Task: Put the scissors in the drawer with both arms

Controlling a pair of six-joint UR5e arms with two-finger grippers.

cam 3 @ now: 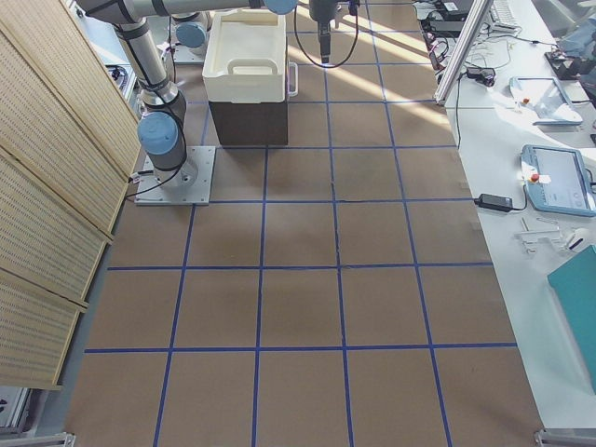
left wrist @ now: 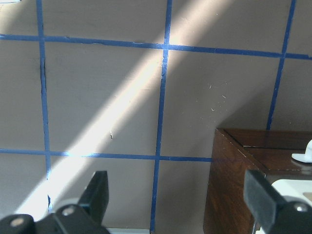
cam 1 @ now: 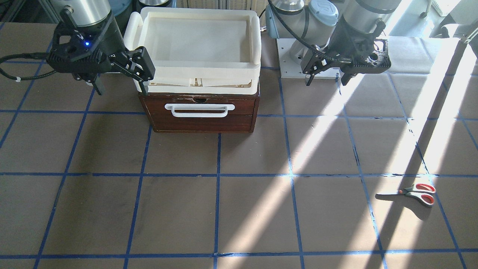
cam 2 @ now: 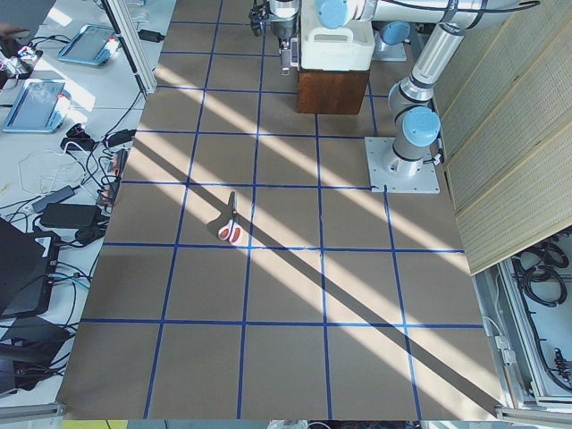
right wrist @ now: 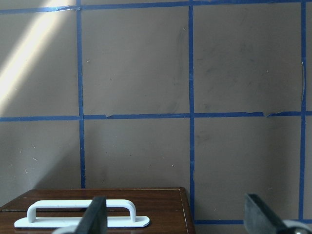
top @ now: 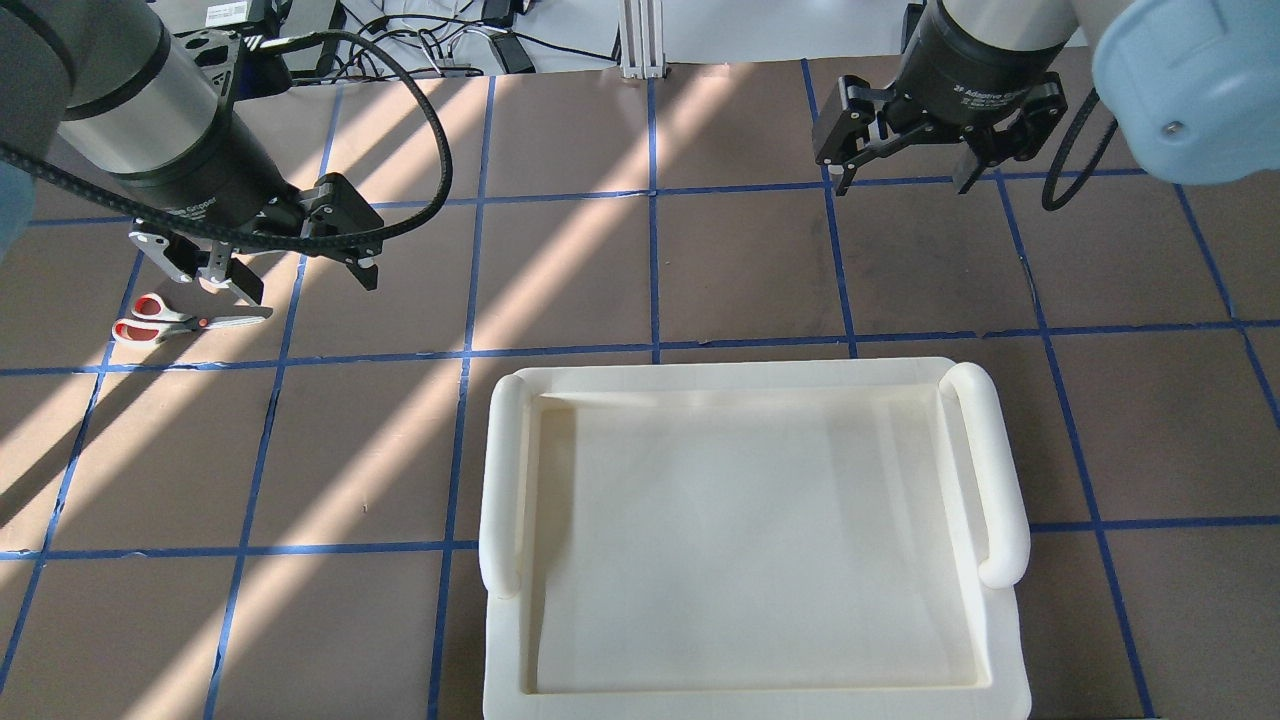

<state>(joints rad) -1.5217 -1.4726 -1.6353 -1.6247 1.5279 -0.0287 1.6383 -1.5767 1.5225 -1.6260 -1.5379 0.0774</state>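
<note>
Drawer [cam 1: 201, 123] was shut under cream tray [cam 1: 257, 63]; scissors [cam 1: 414, 193] lay flat at its 4 o'clock, front-facing view, well apart; left gripper [cam 1: 325, 77], right gripper [cam 1: 121, 88] hovered with fingers spread, empty, probably staged for handle [cam 1: 199, 110] and scissors.

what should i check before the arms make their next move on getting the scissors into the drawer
1. Is the drawer open for the scissors: not ok, it is shut.
2. Is the handle free to grab: ok, nothing is in front of it.
3. Is the right gripper ready: ok, fingers open and empty, beside the tray.
4. Is the left gripper ready: ok, fingers open and empty.
5. Are the scissors free to pick up: ok, they lie flat and alone on the table, blades closed, on the left gripper's side.
6. Is the tray on top secure enough for a pull: cannot tell.
</note>
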